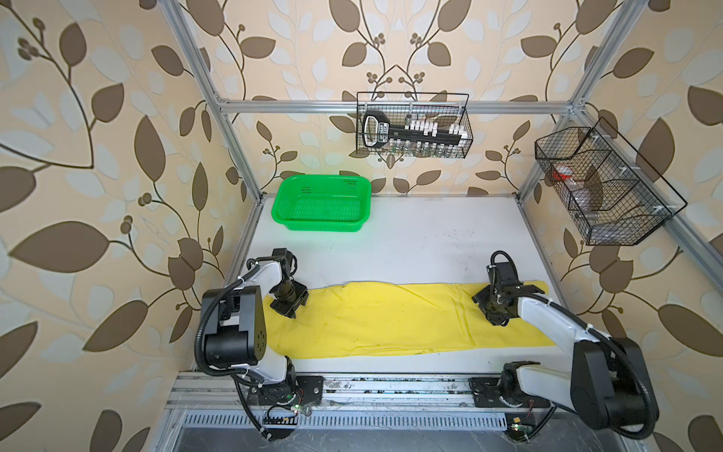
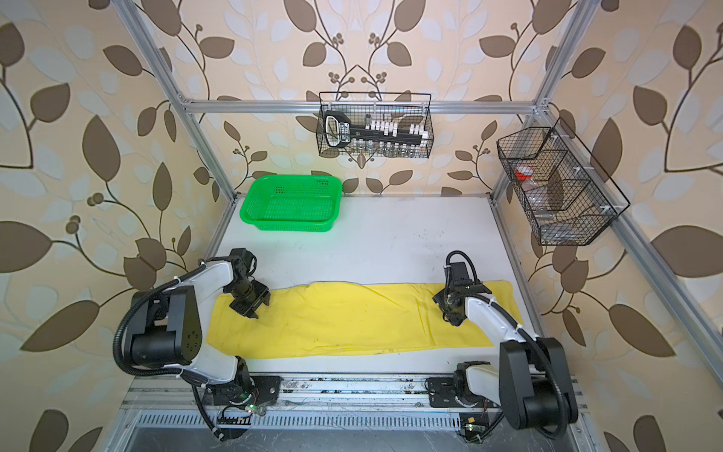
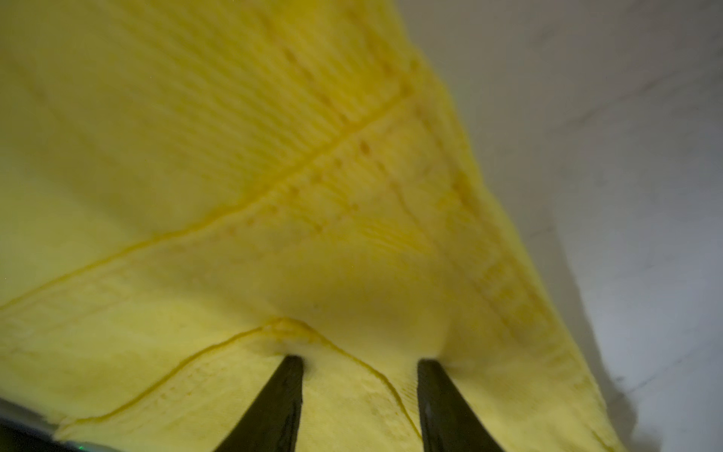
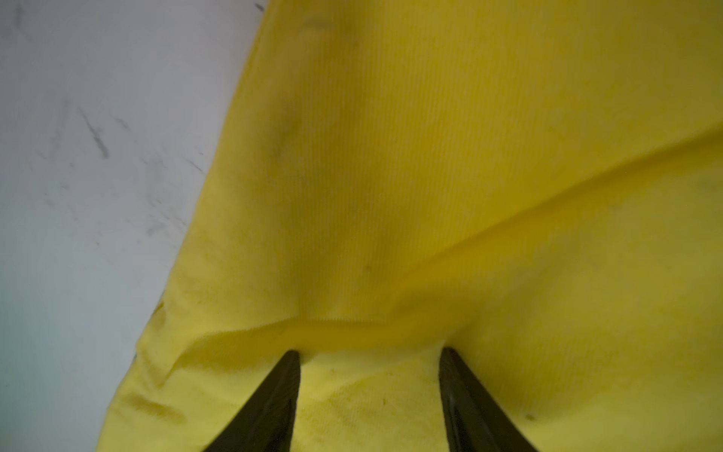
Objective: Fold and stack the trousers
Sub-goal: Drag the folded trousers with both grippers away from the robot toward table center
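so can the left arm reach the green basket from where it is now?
Probably yes: the green basket sits in the far corner on that arm's side, only bare table between it and the left pincer, now down on the trousers, jaws apart.

Cream wallpaper (image 1: pixel 98 156) printed with brown and pale leaves covers all three walls. An aluminium frame (image 1: pixel 391 106) borders the scuffed white tabletop (image 1: pixel 410 242). A black wire basket (image 1: pixel 465 117) hangs on the back rail, a second wire basket (image 1: pixel 626 231) on the right-hand rail.

White arms (image 1: pixel 547 313), blk joints (image 1: pixel 234 328) + cables (image 1: pixel 196 344); left gripper (image 3: pixel 360 360), right gripper (image 4: pixel 369 351) blk.
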Action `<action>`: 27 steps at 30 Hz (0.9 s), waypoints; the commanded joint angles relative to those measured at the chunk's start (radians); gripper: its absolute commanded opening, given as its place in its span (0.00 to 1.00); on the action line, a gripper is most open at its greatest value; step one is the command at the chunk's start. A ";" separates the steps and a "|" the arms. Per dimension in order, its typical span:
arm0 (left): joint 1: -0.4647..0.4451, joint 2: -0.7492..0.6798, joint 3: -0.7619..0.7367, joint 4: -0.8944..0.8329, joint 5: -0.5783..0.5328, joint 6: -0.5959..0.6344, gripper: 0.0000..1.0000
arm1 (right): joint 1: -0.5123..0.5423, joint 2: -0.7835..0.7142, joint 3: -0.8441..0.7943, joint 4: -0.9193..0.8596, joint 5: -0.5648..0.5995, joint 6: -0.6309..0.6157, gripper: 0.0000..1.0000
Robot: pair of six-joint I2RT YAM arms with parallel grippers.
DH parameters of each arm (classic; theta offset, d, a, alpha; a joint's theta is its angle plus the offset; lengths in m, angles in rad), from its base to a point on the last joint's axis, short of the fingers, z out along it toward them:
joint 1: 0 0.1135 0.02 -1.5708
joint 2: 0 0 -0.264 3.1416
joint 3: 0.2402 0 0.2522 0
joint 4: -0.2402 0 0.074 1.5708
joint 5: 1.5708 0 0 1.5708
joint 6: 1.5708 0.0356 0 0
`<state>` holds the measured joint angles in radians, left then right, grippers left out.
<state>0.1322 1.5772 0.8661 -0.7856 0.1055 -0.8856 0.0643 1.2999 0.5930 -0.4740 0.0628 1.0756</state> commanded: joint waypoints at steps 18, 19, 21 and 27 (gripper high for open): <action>0.036 0.209 0.436 0.020 -0.063 0.210 0.62 | -0.003 0.266 0.332 -0.045 -0.100 -0.385 0.70; 0.036 0.193 0.432 0.011 -0.056 0.218 0.63 | -0.011 0.249 0.340 -0.075 -0.089 -0.423 0.75; 0.035 0.140 0.406 -0.007 -0.035 0.237 0.67 | -0.036 0.213 0.355 -0.143 -0.065 -0.519 0.81; -0.001 -0.021 0.286 -0.018 0.081 0.267 0.76 | -0.145 0.126 0.384 -0.295 0.094 -0.855 0.81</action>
<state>0.1532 1.6474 1.1961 -0.7609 0.1104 -0.6529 -0.0383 1.4578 0.9535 -0.6445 0.0574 0.4534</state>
